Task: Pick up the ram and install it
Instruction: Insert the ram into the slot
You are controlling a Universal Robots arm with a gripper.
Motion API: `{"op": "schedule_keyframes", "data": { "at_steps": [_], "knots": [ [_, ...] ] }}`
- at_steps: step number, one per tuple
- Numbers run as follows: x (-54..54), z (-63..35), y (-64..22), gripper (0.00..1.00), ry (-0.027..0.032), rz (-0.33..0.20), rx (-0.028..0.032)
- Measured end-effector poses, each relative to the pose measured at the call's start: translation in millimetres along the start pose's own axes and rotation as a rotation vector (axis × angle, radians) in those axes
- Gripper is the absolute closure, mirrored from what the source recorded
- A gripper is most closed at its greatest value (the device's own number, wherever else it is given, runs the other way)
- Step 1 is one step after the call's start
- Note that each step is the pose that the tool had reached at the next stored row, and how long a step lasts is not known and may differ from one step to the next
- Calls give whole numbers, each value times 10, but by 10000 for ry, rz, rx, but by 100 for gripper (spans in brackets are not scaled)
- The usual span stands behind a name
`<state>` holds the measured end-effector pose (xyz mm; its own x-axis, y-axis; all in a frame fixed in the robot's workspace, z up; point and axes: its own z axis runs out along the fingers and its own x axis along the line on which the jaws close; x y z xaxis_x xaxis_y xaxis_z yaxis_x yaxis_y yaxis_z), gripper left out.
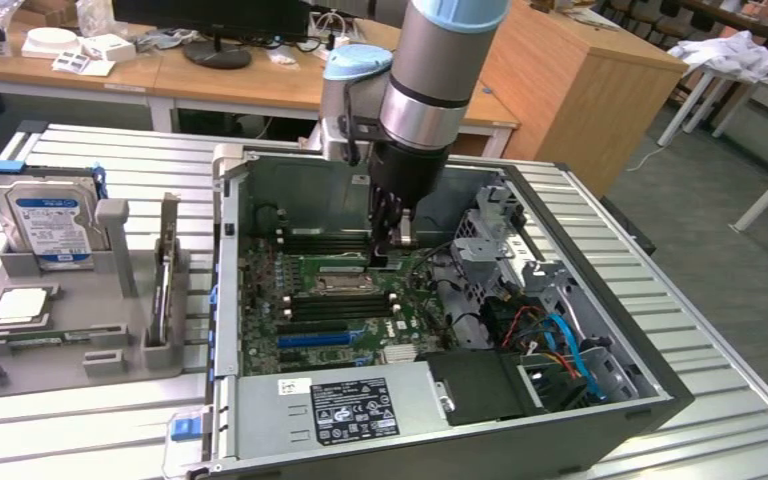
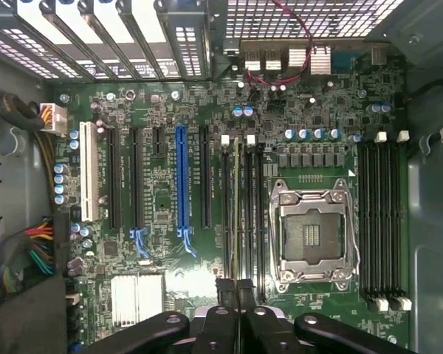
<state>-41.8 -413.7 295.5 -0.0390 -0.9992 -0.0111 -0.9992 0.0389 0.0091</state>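
My pincer [image 2: 235, 289] is closed almost fully, pinching the ram [image 2: 236, 214] edge-on over the memory slots [image 2: 249, 221] just beside the CPU socket [image 2: 312, 234].

The ram [image 2: 236, 206] is a long, thin green stick, seen on its edge. It stands upright along the black memory slots [image 2: 260, 214], just beside the processor socket [image 2: 312, 236], pinched in the gripper [image 2: 236, 295], near the centre of the exterior view.
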Motion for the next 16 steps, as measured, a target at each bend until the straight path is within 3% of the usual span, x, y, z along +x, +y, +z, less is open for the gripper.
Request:
{"op": "schedule_keyframes", "data": {
  "at_steps": [16],
  "knots": [
    [2,186,-1,88,1,0,-1]
  ]
}}
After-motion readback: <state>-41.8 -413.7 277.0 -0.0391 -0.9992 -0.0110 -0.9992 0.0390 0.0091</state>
